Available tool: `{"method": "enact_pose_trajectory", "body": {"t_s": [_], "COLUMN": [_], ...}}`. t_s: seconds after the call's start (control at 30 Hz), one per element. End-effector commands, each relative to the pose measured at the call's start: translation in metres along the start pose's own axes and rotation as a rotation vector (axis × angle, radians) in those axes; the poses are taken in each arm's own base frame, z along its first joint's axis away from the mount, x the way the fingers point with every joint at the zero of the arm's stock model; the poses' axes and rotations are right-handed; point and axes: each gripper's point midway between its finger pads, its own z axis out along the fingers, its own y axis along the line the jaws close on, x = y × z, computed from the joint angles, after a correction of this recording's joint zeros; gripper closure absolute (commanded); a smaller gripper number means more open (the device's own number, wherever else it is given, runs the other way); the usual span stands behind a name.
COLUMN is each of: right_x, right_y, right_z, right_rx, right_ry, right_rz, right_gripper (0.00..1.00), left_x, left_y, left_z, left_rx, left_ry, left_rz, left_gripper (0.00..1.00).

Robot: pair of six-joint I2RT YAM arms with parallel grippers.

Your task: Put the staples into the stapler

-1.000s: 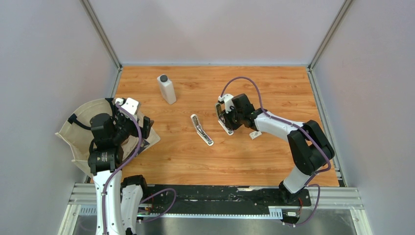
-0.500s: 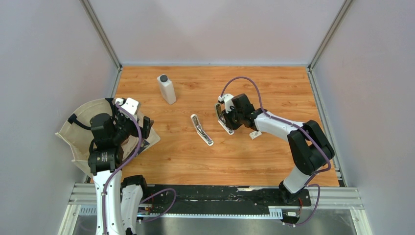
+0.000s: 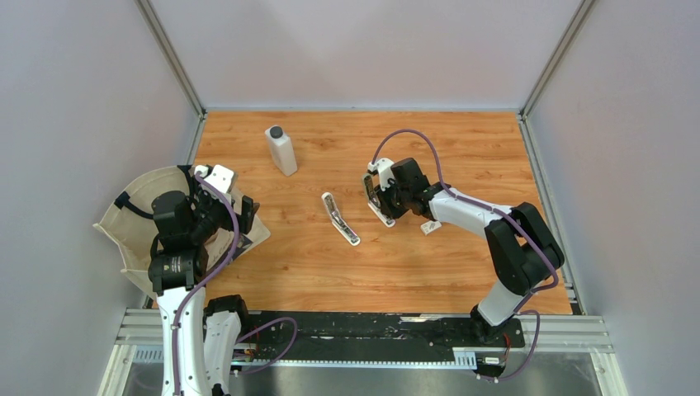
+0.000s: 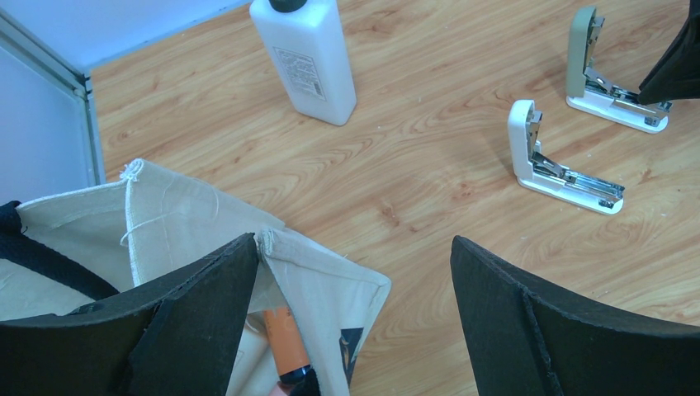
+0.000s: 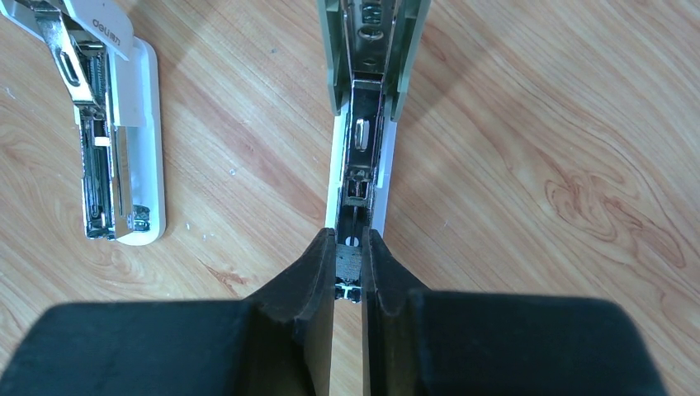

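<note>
Green stapler (image 5: 330,66) mid-frame | no motion this past second | right gripper (image 5: 348,247) nearly shut, pinching grey strip (image 5: 347,268) at its magazine | staples box (image 3: 429,226) right of centre | left gripper (image 4: 353,247) wide, empty | loading seems paused

A white bottle (image 4: 305,58) with a dark cap stands upright on the wooden surface (image 3: 413,264). A cream cloth bag (image 4: 190,210) lies at its left edge, with something orange (image 4: 285,334) inside.

Table (image 4: 429,223), bottle (image 4: 307,62), bag (image 4: 190,219), white stapler (image 4: 522,140), green stapler (image 4: 580,45)
</note>
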Motion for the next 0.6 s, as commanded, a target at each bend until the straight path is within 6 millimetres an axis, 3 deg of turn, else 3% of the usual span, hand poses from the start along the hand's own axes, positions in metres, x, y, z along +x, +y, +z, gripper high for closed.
{"method": "enact_pose_trajectory", "body": {"t_s": [0.0, 0.57], "right_x": [-0.0273, -0.0192], "right_y": [0.0043, 0.001], "right_z": [-0.0125, -0.006], "right_rx": [-0.015, -0.012], "right_ry": [-0.093, -0.063], "right_rz": [-0.047, -0.066], "right_gripper": [0.88, 0.88], "left_x": [0.0214, 0.022], "left_y": [-0.0065, -0.0068], "left_z": [-0.0002, 0.0005], "left_rx": [0.021, 0.026], "left_ry": [0.064, 0.067], "left_rz": [-0.051, -0.054], "left_gripper": [0.06, 0.06]}}
